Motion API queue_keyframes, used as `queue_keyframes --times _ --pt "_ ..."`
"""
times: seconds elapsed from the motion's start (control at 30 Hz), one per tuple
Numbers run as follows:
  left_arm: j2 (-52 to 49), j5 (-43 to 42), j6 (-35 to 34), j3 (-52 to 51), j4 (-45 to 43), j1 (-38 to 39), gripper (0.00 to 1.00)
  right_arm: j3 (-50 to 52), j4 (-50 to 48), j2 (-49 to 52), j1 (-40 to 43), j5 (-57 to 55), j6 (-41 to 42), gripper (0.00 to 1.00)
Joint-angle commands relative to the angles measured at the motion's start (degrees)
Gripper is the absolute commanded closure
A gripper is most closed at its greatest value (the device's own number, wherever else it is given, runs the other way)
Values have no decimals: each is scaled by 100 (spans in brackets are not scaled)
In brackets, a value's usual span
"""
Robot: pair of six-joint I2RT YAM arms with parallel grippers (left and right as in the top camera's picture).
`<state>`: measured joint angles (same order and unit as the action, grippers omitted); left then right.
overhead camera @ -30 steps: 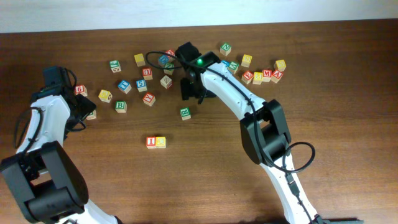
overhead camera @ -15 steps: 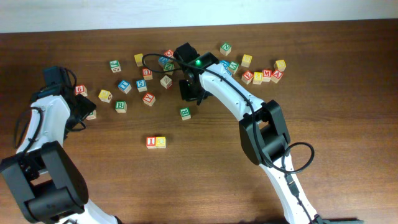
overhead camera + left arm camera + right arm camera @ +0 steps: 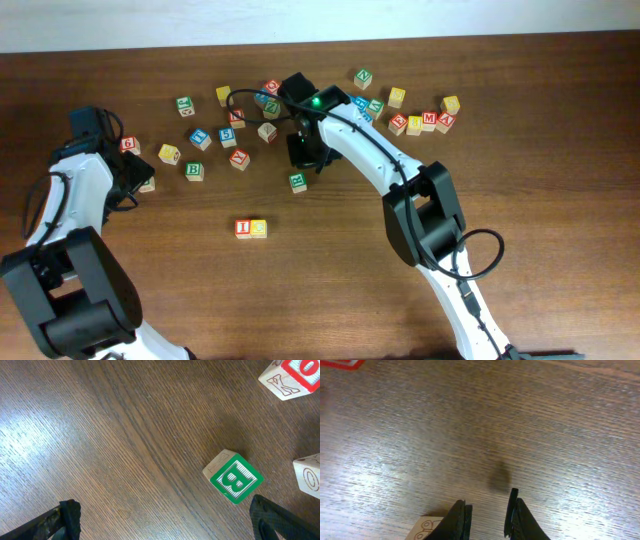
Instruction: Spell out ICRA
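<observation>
Right wrist: cube (image 3: 426,529) cut off at frame edge, letter unreadable.

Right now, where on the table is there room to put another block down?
Lots of bare wood lies in front of the I block and C block, and right of them toward the right arm. Behind, around the B block, it is crowded with blocks.

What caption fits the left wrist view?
Open left gripper above wooden table, green B cube on the table beyond its right fingertip.

White arm links (image 3: 372,150), black joints, black cables, one green light (image 3: 320,99).
</observation>
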<state>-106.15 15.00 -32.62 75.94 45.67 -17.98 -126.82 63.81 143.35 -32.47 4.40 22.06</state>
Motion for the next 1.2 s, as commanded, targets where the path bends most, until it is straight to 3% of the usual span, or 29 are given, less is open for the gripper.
queue_keyframes --times 0.0,1.17 --pt "127 20 -15 -22 4 -9 1 31 -15 72 -101 57 -44 82" --pt "127 20 -15 -22 4 -9 1 170 -61 72 -164 52 -46 82"
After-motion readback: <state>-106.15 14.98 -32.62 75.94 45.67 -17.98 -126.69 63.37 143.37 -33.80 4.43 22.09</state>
